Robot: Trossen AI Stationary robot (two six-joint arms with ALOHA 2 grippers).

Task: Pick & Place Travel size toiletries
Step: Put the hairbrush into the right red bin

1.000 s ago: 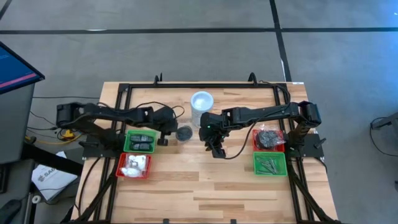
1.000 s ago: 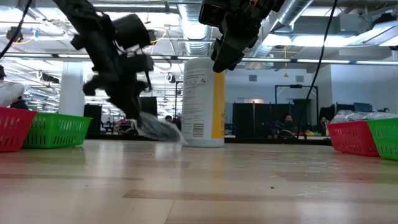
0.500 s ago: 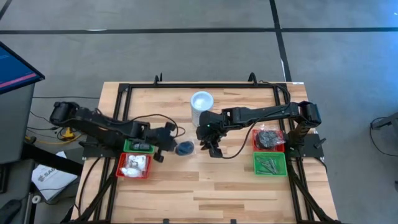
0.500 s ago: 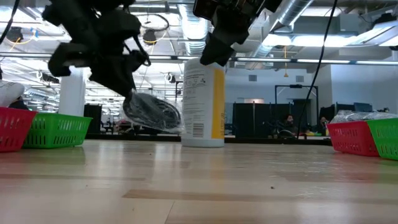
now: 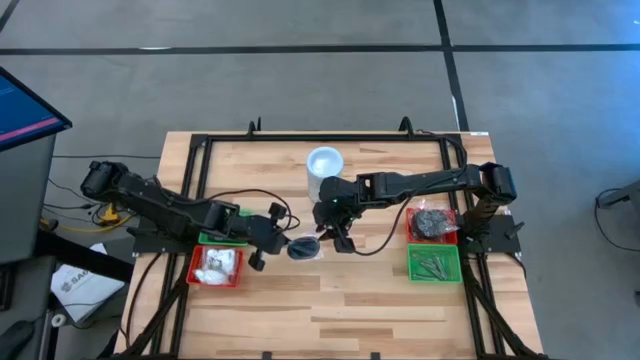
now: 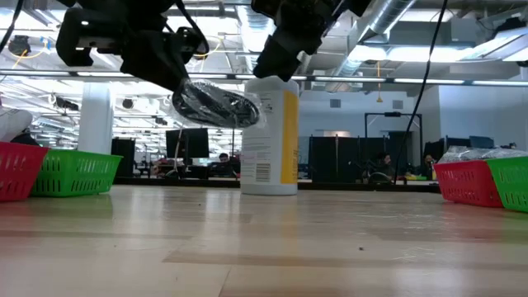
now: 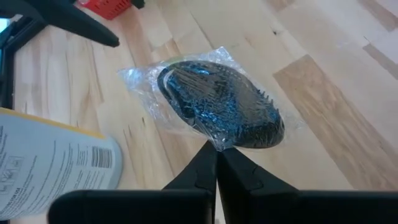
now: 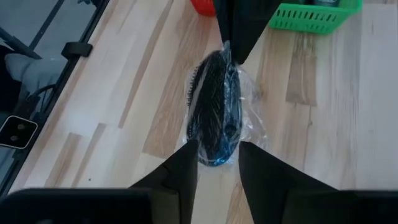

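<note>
While the left gripper (image 7: 216, 163) pinches shut on the clear wrapper of a black oval hairbrush (image 7: 221, 106) lifted above the wooden desk (image 5: 350, 300), the right gripper (image 8: 217, 158), fingers parted, hovers at the brush's 3 o'clock in the high view.

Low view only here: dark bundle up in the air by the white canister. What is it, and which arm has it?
Observer: A black hairbrush in a clear bag. The left gripper pinches the bag's edge, fingers shut.
Operator: And the other arm above it?
Observer: That is the right gripper, fingers apart on either side of the hairbrush's end. I cannot tell whether they touch it.
Operator: Over a tray or the table?
Observer: Over bare wood of the table, near its middle, just in front of the canister.
</note>
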